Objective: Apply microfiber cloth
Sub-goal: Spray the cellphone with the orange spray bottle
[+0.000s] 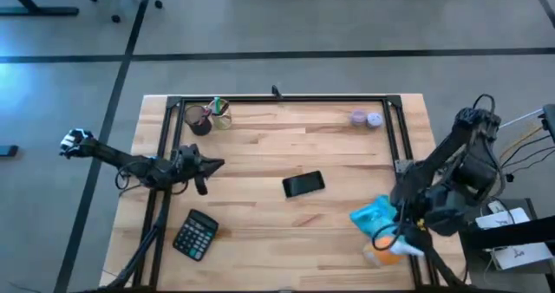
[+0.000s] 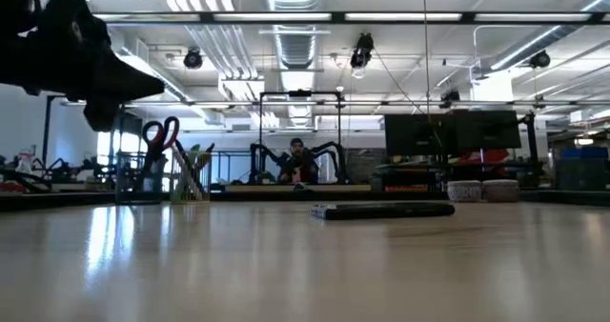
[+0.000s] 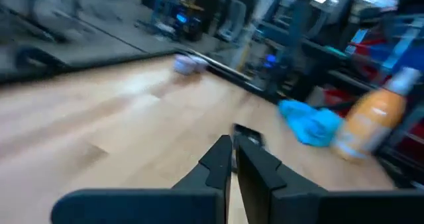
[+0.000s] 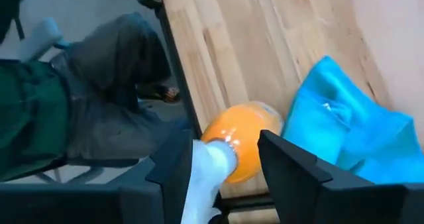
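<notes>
We hover our right gripper (image 4: 228,154), fingers spread wide, astride the orange bottle (image 4: 242,148); the microfiber cloth (image 1: 375,215) lies just beside it, near right. Left gripper (image 3: 232,159) waits pinched together, left side.

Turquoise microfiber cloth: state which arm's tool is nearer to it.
Right. The right tool hovers beside the crumpled turquoise microfiber cloth, over the orange bottle; the left tool hangs across the table.
</notes>
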`<state>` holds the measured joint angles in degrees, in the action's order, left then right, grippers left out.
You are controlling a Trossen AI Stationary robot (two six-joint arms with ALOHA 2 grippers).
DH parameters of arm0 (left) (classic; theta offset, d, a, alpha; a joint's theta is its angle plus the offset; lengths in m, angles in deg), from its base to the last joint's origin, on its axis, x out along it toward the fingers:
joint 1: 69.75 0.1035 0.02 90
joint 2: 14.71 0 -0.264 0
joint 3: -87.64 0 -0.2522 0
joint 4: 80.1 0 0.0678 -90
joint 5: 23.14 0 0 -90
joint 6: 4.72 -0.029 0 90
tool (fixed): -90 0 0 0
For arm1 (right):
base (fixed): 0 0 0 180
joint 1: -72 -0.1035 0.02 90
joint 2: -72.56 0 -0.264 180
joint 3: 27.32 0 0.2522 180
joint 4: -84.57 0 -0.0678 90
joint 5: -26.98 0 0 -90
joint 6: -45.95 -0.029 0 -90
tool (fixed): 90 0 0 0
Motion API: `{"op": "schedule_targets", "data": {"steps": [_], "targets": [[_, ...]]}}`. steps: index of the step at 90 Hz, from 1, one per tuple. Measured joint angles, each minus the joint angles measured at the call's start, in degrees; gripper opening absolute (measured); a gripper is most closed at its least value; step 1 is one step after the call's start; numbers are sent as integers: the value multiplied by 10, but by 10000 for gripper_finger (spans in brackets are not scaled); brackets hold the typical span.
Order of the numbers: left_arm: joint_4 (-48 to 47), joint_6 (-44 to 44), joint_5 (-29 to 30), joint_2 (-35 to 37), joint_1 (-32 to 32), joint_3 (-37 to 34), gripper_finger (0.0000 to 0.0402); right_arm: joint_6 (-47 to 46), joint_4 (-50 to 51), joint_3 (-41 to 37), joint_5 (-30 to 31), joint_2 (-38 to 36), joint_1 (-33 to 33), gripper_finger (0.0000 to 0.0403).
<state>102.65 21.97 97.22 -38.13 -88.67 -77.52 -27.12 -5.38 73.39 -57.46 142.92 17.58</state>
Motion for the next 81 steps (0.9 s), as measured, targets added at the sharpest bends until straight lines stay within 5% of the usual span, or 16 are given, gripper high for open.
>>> {"op": "schedule_targets", "data": {"steps": [15,81], "targets": [[117,-23,-84,-51,0,0,6,5,6,31,0,34,-5,163],[552,-122,-85,-372,0,0,6,29,40,37,-58,77,-8,177]]}}
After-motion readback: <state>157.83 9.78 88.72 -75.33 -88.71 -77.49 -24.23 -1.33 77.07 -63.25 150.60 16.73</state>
